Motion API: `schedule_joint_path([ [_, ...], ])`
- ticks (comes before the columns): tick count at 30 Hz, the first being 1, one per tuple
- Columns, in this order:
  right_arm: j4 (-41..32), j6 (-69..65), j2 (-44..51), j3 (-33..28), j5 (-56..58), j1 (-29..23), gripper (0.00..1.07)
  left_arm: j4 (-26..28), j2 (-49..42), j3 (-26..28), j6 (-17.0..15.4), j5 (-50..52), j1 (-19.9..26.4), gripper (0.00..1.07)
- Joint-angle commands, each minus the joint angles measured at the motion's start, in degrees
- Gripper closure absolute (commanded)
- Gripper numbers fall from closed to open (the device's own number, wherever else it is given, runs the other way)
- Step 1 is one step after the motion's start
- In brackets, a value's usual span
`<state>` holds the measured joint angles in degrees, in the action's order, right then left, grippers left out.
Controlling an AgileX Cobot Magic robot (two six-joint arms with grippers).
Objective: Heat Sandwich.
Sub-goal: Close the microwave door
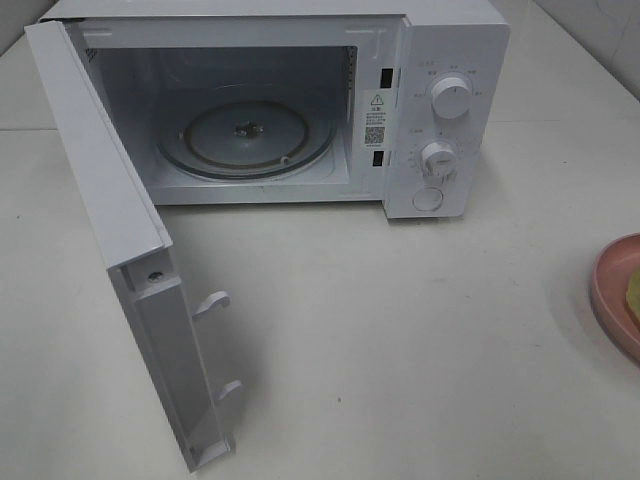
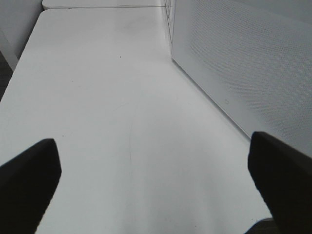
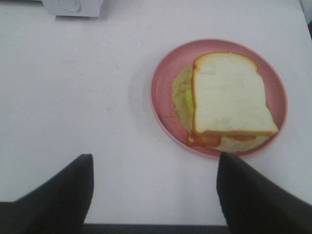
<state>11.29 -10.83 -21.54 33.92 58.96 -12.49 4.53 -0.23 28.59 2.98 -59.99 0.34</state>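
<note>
The white microwave (image 1: 300,100) stands at the back of the table with its door (image 1: 120,250) swung wide open and a glass turntable (image 1: 245,140) inside. The sandwich (image 3: 229,97), pale bread with greenish and orange-red filling, lies on a round pink plate (image 3: 163,92); only a sliver of the sandwich (image 1: 634,290) and the plate (image 1: 610,295) show at the right edge of the high view. My right gripper (image 3: 153,195) is open and empty, short of the plate. My left gripper (image 2: 151,180) is open and empty over bare table beside the microwave's side wall (image 2: 243,63). Neither arm shows in the high view.
The open door juts out towards the front left of the table (image 1: 400,350). The microwave's control panel with two knobs (image 1: 450,98) and a button faces front. The microwave's corner (image 3: 73,7) shows in the right wrist view.
</note>
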Motion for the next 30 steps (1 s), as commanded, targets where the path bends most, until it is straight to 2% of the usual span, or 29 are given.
schedule_joint_path([
  [1,-0.2,0.9,4.4,-1.3,3.7,3.2,0.39,0.3,-0.7,-0.3,-0.2,0.6,0.2,0.07],
  [6,-0.2,1.7,11.6,-2.7,5.4,8.3,0.39,0.3,-0.7,-0.3,-0.2,0.6,0.2,0.07],
  [15,-2.1,5.2,22.3,-2.9,4.0,10.9,0.39,0.3,-0.7,-0.3,-0.2,0.6,0.2,0.07],
  [30,-5.2,8.0,23.3,-4.9,-0.2,10.9,0.39,0.3,-0.7,-0.3,-0.2,0.6,0.2,0.07],
])
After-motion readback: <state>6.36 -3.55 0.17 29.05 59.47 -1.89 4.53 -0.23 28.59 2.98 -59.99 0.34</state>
